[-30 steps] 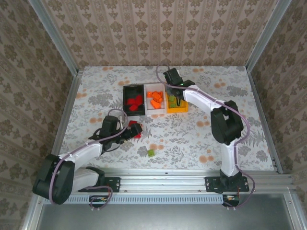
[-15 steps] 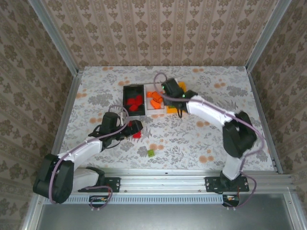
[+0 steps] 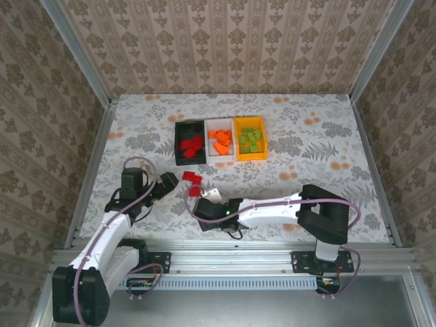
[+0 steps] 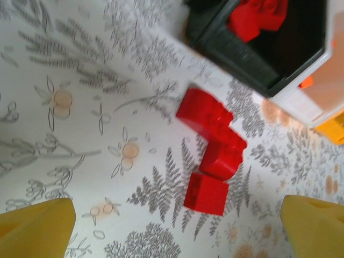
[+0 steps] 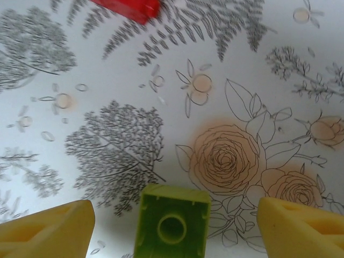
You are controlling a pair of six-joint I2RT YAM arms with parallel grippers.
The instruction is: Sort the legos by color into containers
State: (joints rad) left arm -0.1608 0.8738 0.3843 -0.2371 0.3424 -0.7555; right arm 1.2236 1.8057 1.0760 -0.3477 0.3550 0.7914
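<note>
The left gripper [image 4: 176, 228] is spread wide over the table [image 4: 80, 80], with nothing between its fingers. Just ahead of it lie 3 red legos [image 4: 215, 153], touching in a crooked row. Beyond them, ahead and to its right, is the black bin [image 4: 236, 54] with more red pieces inside. The white bin [image 4: 314, 99] sits against that bin's far side, and a corner of the yellow bin [image 4: 334, 129] follows.

The right gripper [image 5: 174, 232] is also spread. A green lego [image 5: 172, 215] lies on the table between its fingers, with a gap on each side and touching neither. A round ring shows on its upper face, so it may be lying underside up. Ahead of this gripper, at the picture's edge, is a blurred red piece [image 5: 126, 8], likely 1 of those 3.

From above, the 3 bins stand side by side, well ahead of both grippers. The black one holds red, the white orange, the yellow green.
</note>
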